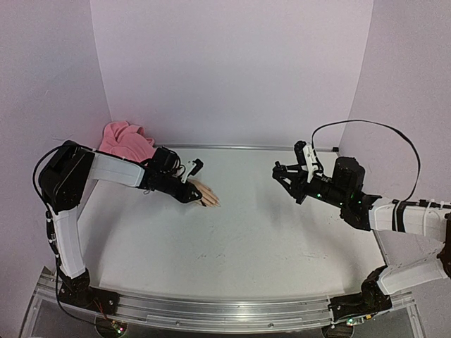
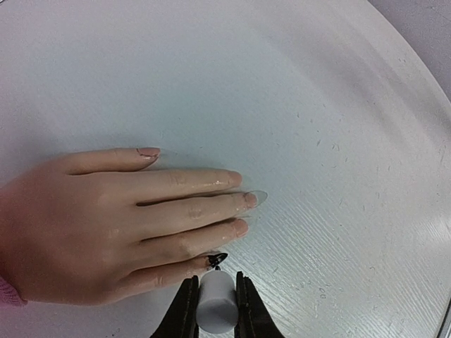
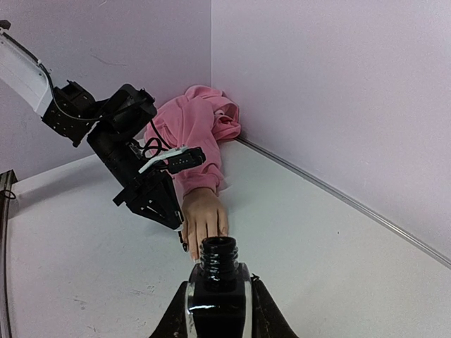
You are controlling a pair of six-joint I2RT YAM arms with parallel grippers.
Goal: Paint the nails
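A beige mannequin hand (image 2: 99, 218) with a pink sleeve (image 1: 127, 139) lies flat at the table's back left, fingers pointing right. Its little-finger nail (image 2: 217, 260) is painted black. The other nails (image 2: 243, 227) and the thumb nail (image 2: 148, 151) are pale. My left gripper (image 2: 215, 292) is shut on a white cylindrical brush cap (image 2: 215, 306), whose dark tip touches the black nail. Off to the right, above the table, my right gripper (image 3: 220, 285) is shut on an open black polish bottle (image 3: 218, 264), its neck upward. From there the hand (image 3: 204, 218) shows beyond the bottle, under the left gripper (image 3: 151, 197).
Lilac walls (image 1: 232, 70) close in the white table (image 1: 246, 239) at the back and sides. A metal strip (image 1: 246, 148) runs along the back edge and a rail (image 1: 211, 310) along the front. A black cable (image 1: 380, 127) loops over the right arm.
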